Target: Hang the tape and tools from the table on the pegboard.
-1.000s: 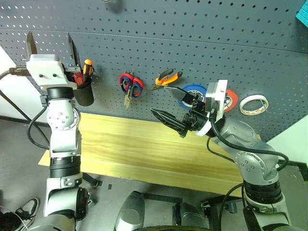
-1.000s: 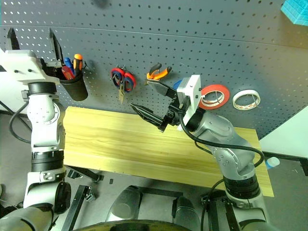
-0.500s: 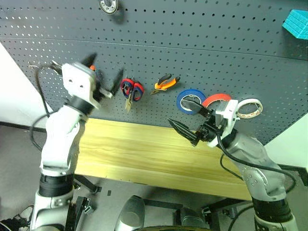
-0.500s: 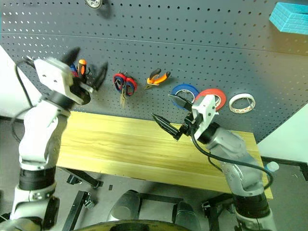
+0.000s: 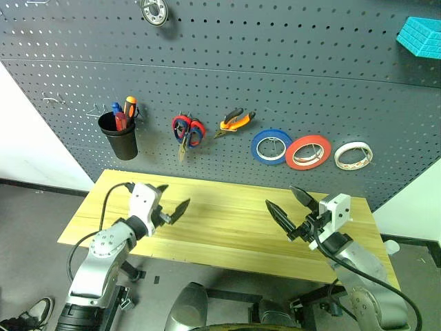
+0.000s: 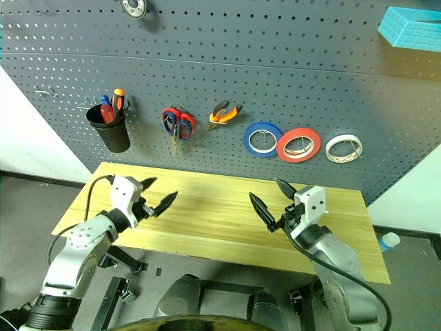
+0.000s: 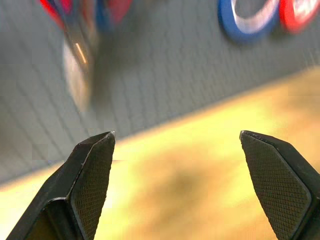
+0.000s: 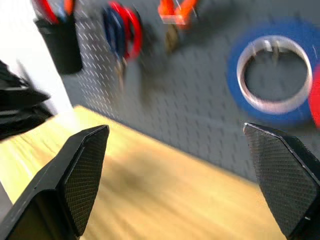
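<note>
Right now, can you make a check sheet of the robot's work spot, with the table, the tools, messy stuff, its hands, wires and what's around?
Surface: table, bare light wood, nothing on it.
Job's things: cream tape, pliers and scissors hang on the pegboard; small red screwdriver stands in the black cup.
Clutter: blue roll, red roll, a blue block at the board's upper edge.
Grippers: left gripper and right gripper open, empty, above the table.
Cables: black cable along the left arm.
Surroundings: grey floor, white wall.
</note>
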Available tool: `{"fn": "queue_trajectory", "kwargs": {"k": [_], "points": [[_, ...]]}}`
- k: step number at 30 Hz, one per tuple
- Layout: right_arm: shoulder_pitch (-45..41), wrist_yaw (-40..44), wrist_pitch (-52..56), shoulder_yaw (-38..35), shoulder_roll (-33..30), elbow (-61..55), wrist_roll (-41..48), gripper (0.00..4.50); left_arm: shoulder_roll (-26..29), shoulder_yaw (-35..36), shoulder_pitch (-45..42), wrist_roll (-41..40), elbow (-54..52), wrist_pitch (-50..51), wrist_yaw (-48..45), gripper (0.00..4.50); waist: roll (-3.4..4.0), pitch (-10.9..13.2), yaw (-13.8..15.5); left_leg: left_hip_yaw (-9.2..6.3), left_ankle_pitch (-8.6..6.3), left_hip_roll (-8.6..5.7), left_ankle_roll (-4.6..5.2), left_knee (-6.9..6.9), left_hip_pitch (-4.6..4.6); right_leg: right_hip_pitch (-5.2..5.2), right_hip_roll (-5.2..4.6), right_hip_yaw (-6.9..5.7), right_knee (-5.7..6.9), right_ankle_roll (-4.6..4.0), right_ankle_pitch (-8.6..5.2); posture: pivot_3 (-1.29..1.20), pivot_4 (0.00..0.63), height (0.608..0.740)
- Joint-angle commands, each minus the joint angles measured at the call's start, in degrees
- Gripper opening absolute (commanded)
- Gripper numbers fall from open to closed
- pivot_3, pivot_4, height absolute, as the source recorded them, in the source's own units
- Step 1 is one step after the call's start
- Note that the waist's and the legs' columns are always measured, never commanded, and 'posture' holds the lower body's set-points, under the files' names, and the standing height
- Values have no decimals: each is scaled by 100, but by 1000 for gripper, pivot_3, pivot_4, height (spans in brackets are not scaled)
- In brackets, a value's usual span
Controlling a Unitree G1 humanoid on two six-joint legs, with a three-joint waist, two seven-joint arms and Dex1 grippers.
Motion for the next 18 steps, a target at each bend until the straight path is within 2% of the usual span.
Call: {"fn": "queue_trajectory", "kwargs": {"k": [1, 5, 9, 18], "points": [[168, -120, -353, -280, 141, 276, -86, 4500, -74, 97, 208, -117, 151, -216, -169, 4156, 3, -21, -52, 1, 0, 0, 0, 0, -1, -1, 0, 0, 0, 1, -1, 373, 0, 677], [446, 113, -435, -331, 169, 530, 30, 4500, -155, 197, 389, -157, 680, -168, -238, 4156, 22, -53, -135, 0, 0, 0, 0, -1, -5, -9, 0, 0, 1, 2, -1, 366, 0, 677], [733, 547, -407, -284, 73, 862, 95, 4500, 85, -17, 619, -189, 659, 108, -690, 4156, 27, -81, -277, 0, -1, 1, 1, -2, -5, -8, 0, 0, 1, 4, -3, 365, 0, 677], [946, 856, -263, -428, -43, 815, 309, 4500, 45, 221, 608, -536, 506, 462, -807, 4156, 42, -99, -460, 1, -2, 1, 1, -2, -2, -8, -1, 0, 2, 4, -4, 357, 0, 677]]}}
